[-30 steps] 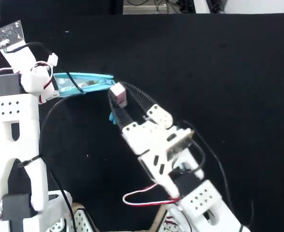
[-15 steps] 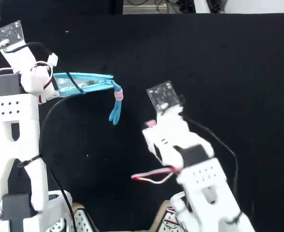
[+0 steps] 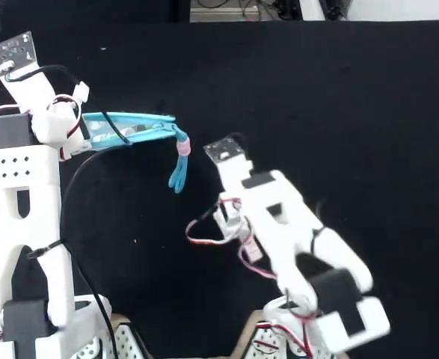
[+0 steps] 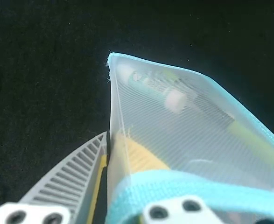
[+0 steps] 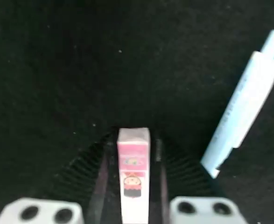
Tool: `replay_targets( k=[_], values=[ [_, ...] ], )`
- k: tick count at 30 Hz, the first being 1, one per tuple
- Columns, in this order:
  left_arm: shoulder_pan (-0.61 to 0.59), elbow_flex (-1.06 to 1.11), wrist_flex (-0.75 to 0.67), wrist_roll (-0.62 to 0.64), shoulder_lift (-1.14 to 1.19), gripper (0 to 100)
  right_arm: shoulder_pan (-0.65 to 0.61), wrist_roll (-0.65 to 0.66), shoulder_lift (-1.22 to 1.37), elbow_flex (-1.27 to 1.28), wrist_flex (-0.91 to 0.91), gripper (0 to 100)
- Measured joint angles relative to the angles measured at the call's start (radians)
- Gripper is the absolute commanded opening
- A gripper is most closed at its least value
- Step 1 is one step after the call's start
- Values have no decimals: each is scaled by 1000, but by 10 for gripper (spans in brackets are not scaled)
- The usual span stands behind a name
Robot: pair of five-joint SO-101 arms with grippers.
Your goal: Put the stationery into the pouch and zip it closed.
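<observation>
On the left, the left tool (image 3: 88, 133) pinches one end of the blue pouch (image 3: 133, 126) and holds it on its edge. Some things lie inside the pouch. Its zip pull (image 3: 179, 170) hangs down at the other end. Farther right, away from the pouch, the right tool (image 5: 133, 140) opens around a small pink and white eraser (image 5: 133, 170) between its two sides. A light blue pen (image 5: 243, 107) lies on the black bench (image 3: 354, 112) near it. The job now looks like setting the eraser down on the bench. The left tool should hold tight so the pouch does not flop. The right tool should let go of the eraser on the bench. It should move off only once the eraser is free.
</observation>
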Motion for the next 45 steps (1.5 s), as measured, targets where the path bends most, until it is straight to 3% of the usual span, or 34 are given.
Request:
replay_targets(
  k=[7,11,20,25,32,40,45],
  values=[
    [0,0,0,0,0,30,3,0,117,-190,207,160],
    [0,0,0,0,0,30,3,0,132,-256,270,100],
    [0,0,0,0,0,30,-15,0,256,-298,281,105],
    [0,0,0,0,0,30,-21,-20,318,-342,288,13],
    [0,0,0,0,0,30,14,-25,318,-347,290,10],
    [0,0,0,0,0,30,78,84,-31,-347,496,10],
    [0,0,0,0,0,30,78,89,-388,-345,483,11]
  ],
)
